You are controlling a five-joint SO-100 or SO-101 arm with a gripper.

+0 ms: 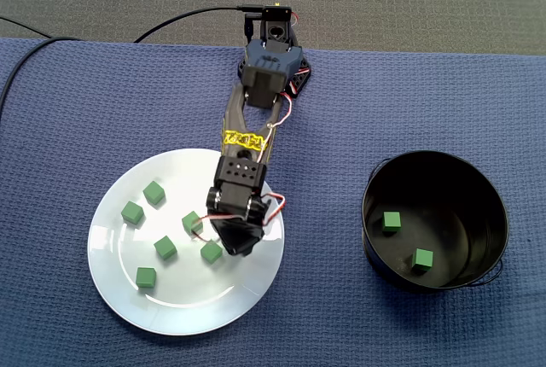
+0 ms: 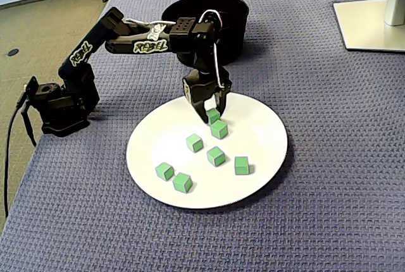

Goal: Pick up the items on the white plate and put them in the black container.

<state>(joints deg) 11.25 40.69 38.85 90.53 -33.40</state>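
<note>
Reaching over the white plate (image 2: 269, 139), the gripper (image 2: 212, 111) was seen with its jaws closed on the green cube (image 2: 213, 116) that stood between its fingertips, and that cube was gripped. Six more green cubes (image 2: 216, 155) were spread over the plate. Two cubes (image 1: 391, 220) lay in the black container (image 1: 482, 192), set well apart from the plate on the blue woven cloth (image 1: 68, 111). Yellow lettering (image 2: 147, 45) was borne on the arm's links but could not be read with certainty.
</note>
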